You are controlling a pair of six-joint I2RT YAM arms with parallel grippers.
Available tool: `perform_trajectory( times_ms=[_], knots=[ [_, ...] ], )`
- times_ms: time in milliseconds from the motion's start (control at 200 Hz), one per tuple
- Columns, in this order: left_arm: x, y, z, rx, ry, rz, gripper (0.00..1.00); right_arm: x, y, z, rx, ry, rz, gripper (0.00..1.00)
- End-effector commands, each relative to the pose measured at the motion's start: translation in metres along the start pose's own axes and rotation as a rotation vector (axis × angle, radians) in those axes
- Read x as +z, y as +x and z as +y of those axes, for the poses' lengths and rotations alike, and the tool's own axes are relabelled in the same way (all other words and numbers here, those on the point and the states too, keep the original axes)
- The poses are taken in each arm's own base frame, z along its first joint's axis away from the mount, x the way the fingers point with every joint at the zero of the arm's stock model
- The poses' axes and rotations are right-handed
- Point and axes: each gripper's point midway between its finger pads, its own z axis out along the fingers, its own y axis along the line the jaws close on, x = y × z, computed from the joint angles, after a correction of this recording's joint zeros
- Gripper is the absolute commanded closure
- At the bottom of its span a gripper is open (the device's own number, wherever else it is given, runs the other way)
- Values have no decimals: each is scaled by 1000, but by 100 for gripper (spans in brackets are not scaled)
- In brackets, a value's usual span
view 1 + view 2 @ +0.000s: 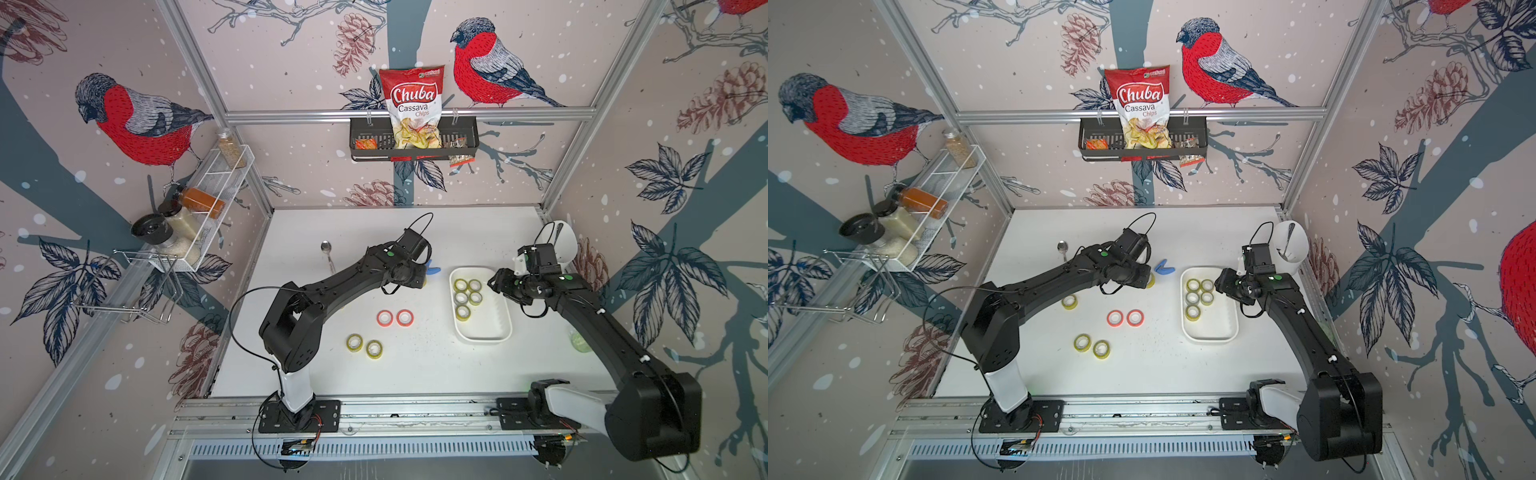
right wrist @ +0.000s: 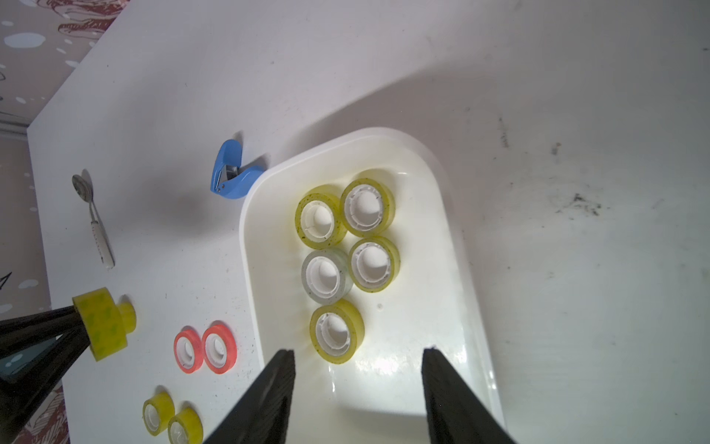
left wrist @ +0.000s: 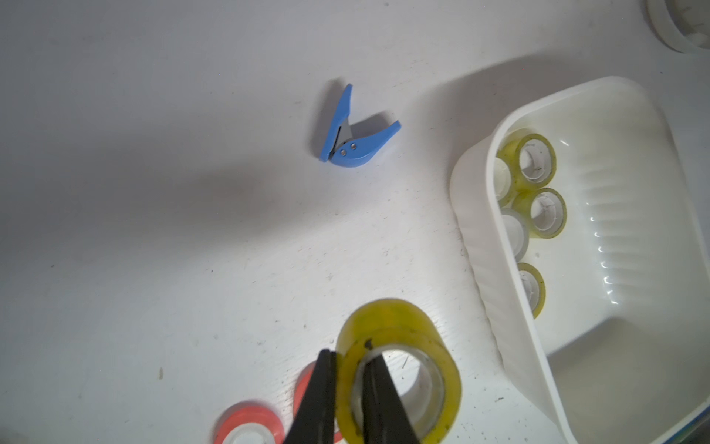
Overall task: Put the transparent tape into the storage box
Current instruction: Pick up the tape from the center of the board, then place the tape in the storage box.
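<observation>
Left claw [image 3: 351,355] tight on tape roll [image 3: 399,323]; right claw [image 2: 359,351] half-open, empty, over storage box [image 2: 245,234].

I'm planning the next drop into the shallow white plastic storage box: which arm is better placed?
Left. The left gripper is shut on a yellowish transparent tape roll, near the shallow white plastic storage box. The right gripper hangs open and empty over that box.

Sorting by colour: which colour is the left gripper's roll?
Translucent yellow; the roll in the left gripper shows best in the left wrist view.
</observation>
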Motion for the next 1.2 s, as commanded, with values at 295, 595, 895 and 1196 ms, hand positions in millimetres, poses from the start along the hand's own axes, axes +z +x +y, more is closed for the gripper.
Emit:
perform_trajectory(
  times_ms=[295, 595, 895, 1196],
  knots=[
    [10, -6, -109, 250, 187, 16, 87, -15, -4, -29, 77, 10, -29, 41],
    [34, 12, -167, 324, 265, 57, 86, -18, -6, -36, 102, 0, -39, 40],
    [55, 19, -185, 318, 353, 76, 86, -24, -8, -41, 114, -5, -54, 40],
    [83, 31, -183, 331, 340, 106, 86, -23, -6, -44, 123, -13, -50, 40]
  ],
)
